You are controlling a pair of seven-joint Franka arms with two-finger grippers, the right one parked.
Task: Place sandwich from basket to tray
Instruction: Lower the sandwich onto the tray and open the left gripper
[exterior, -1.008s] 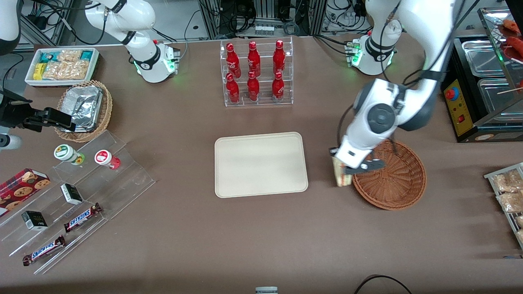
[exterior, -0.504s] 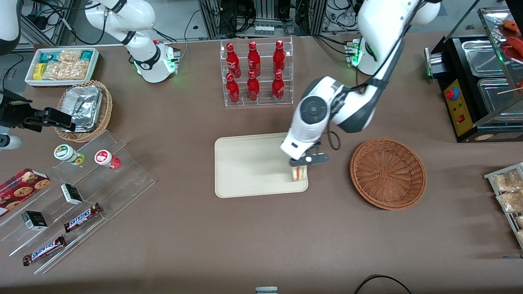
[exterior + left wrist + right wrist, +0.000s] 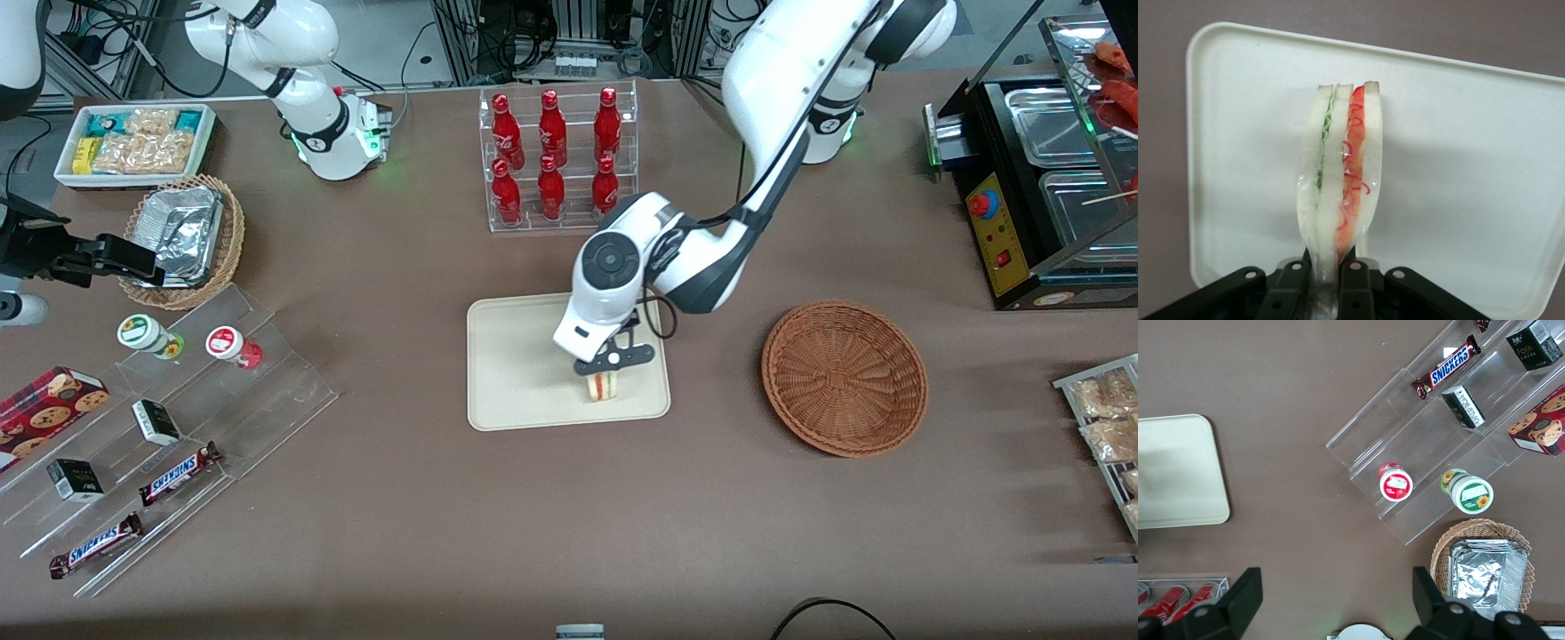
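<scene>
My left gripper (image 3: 608,363) is shut on the clear-wrapped sandwich (image 3: 603,388) and holds it over the cream tray (image 3: 516,373), at the part of the tray nearest the basket and the front camera. In the left wrist view the sandwich (image 3: 1341,180) hangs from the gripper (image 3: 1328,283) with its red and green filling edge showing, just above the tray (image 3: 1458,153). I cannot tell whether it touches the tray. The reddish-brown basket (image 3: 845,378) stands on the table beside the tray, toward the working arm's end, with nothing in it.
A clear rack of red bottles (image 3: 556,160) stands farther from the front camera than the tray. A tan basket with a foil container (image 3: 182,236), a white snack bin (image 3: 133,142) and clear stepped shelves with snacks (image 3: 169,427) lie toward the parked arm's end.
My left gripper has carried the sandwich from the basket's rim across the table to above the tray, then further in over the tray and lower.
</scene>
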